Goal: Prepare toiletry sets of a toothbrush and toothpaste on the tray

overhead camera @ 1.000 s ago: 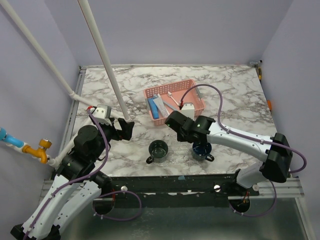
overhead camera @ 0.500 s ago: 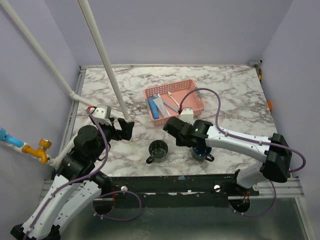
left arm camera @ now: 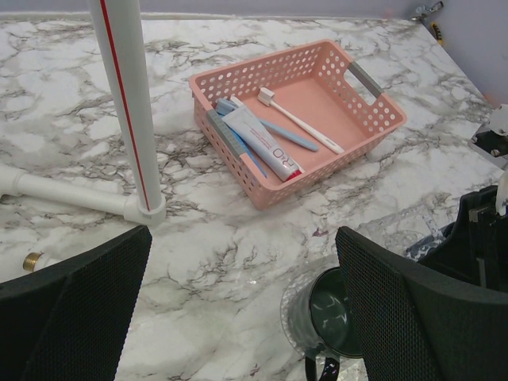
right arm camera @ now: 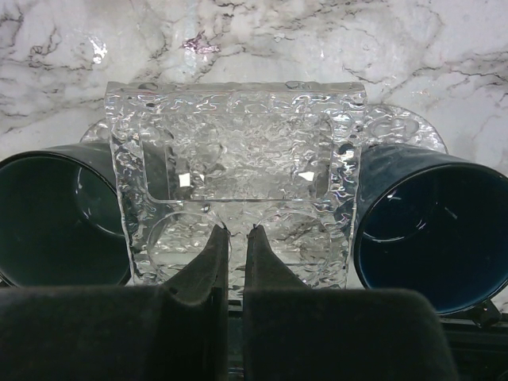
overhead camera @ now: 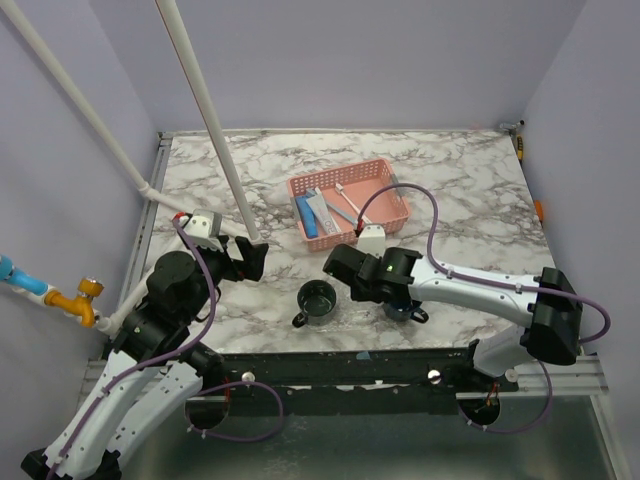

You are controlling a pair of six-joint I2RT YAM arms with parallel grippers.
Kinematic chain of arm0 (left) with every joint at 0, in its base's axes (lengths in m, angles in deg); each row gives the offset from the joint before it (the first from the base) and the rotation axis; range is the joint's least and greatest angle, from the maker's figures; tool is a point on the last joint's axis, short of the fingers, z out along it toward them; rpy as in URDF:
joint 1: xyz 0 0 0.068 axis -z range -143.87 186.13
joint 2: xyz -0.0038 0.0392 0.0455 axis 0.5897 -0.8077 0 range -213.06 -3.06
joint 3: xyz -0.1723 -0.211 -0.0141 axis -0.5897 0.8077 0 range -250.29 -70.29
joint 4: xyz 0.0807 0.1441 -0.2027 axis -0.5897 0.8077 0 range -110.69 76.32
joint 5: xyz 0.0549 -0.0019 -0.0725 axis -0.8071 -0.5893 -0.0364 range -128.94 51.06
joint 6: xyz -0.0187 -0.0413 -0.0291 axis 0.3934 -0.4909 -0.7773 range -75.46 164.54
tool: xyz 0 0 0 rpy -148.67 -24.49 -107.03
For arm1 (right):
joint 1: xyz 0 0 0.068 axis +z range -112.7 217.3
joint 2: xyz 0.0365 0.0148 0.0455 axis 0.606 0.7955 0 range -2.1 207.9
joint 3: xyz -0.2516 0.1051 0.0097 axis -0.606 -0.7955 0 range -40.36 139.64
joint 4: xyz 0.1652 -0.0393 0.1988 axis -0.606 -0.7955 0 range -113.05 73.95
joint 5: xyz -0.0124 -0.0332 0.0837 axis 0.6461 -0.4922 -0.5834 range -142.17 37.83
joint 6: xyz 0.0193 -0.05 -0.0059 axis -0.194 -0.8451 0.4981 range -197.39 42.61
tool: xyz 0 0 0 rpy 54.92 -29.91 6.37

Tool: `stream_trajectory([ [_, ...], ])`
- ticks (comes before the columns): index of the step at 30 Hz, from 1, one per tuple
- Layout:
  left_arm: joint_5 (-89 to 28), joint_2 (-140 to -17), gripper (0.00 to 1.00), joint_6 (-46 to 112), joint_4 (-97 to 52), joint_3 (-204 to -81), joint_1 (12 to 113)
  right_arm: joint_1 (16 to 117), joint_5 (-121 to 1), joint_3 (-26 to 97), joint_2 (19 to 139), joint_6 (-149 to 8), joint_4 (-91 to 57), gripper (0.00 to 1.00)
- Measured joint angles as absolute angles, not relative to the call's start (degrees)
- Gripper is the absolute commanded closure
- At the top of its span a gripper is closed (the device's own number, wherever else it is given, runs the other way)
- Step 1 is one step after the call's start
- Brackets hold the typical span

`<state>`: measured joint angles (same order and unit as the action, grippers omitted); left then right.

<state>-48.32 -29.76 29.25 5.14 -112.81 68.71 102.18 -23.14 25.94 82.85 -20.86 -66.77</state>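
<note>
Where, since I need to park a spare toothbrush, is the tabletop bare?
Bare marble right of the pink basket, and between basket and white pipe. Crowded: near edge, with tray, green mug and blue mug together.

LIGHT bright, even, overhead | SHADOWS soft, faint on bench (overhead camera: 460, 180) | GLARE glints on tray (right arm camera: 238, 151) | FOCUS sharp; right pincer (right arm camera: 236, 234) dark, soft

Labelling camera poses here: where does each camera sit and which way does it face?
Top external: high behind the bases, looking down on the table; left arm and right arm show.
Left wrist: low, facing the pink basket; open jaws at bottom.
Right wrist: above the tray, jaws gripping its near edge, green mug left, blue mug right.
Shared by top and left wrist: the basket.
</note>
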Motion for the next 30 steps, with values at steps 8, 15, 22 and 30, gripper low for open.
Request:
stream_trajectory([
  [8,-48.3,-29.7,0.01,29.2,5.2,-112.8,68.7,103.1,-23.1,24.6,82.9,-19.6,-67.6,1.0],
  [15,-48.2,-29.7,0.01,29.2,5.2,-112.8,68.7,103.4,-23.1,22.9,82.9,-18.7,-67.7,1.0],
  [22,-48.2,-29.7,0.01,29.2,5.2,-112.8,68.7,104.0,-23.2,22.5,82.9,-18.2,-67.6,1.0],
  [30,-48.2,-29.7,0.01,29.2,5.2,-112.8,68.7,104.4,-23.2,22.3,83.1,-17.8,-67.6,1.0],
])
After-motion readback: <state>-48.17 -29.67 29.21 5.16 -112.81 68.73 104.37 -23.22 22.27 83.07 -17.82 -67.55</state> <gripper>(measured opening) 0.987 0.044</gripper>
